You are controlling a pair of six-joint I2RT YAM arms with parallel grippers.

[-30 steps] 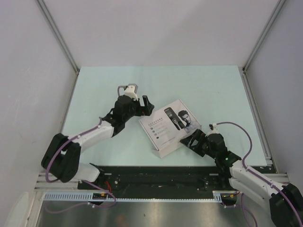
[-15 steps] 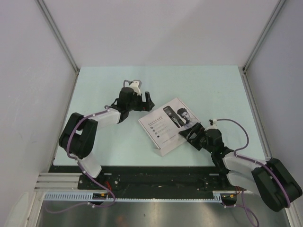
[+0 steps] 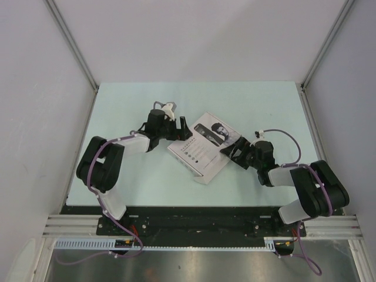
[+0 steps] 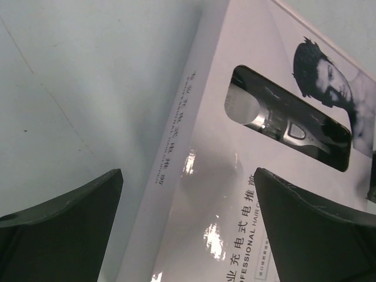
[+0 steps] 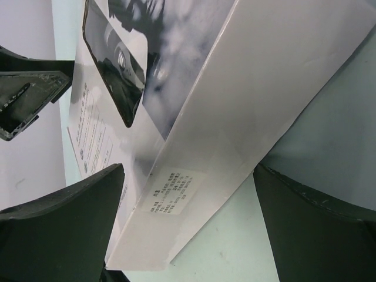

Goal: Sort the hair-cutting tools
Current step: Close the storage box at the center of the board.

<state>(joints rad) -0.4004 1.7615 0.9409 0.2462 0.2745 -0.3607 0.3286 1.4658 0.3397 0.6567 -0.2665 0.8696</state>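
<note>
Left pincer spread wide, straddling one edge of the white box. Right pincer equally wide around the opposite wall. Clipper lies between them, covered by the windowed lid.

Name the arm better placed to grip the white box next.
Right, probably. The right gripper is open with the side wall of the white box between its fingers; the left gripper, also open, looks down on the printed lid near one edge, one finger over table.

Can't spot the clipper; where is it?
Left wrist view: the clipper sits inside the white box mid-table, behind its lid window, between left gripper and right gripper.
</note>
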